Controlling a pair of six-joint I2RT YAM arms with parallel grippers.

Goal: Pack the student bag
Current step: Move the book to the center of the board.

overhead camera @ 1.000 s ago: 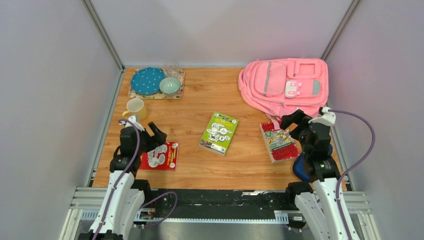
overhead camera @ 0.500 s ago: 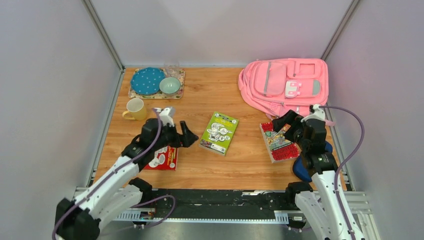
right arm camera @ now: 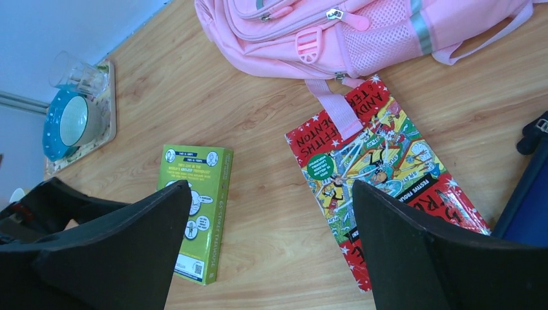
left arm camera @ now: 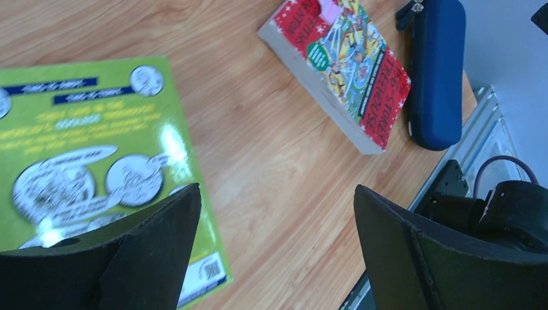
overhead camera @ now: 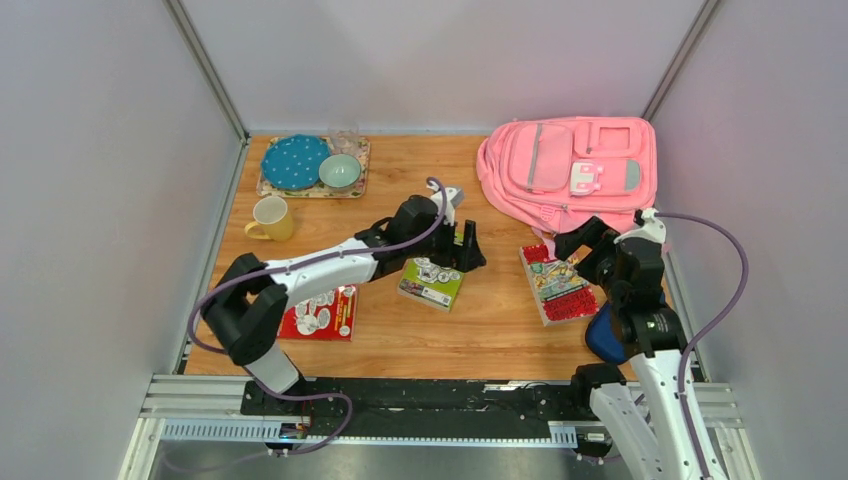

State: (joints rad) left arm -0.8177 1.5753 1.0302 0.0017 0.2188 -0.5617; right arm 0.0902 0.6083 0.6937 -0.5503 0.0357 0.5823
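The pink student bag [overhead camera: 570, 170] lies at the back right with its zips shut, and its lower edge and a strap show in the right wrist view [right arm camera: 362, 32]. A green book [overhead camera: 432, 283] lies mid-table. My left gripper [overhead camera: 467, 248] hangs open over its right edge; in the left wrist view [left arm camera: 276, 188] bare wood shows between the fingers, the green book [left arm camera: 84, 148] under the left one. A red book [overhead camera: 558, 285] lies below the bag with a strap across its top. Just above it my right gripper [overhead camera: 583, 240] stands open and empty [right arm camera: 271, 184].
A second red book [overhead camera: 320, 312] lies at the front left. A dark blue case [overhead camera: 603, 335] rests by the right arm. A placemat [overhead camera: 312, 188] at the back left carries a blue plate, a bowl and a glass, with a yellow mug [overhead camera: 270, 217] beside it. Grey walls enclose the table.
My left arm has swung from over the left red book across to the right edge of the green book, jaws still open. The right gripper has barely shifted.
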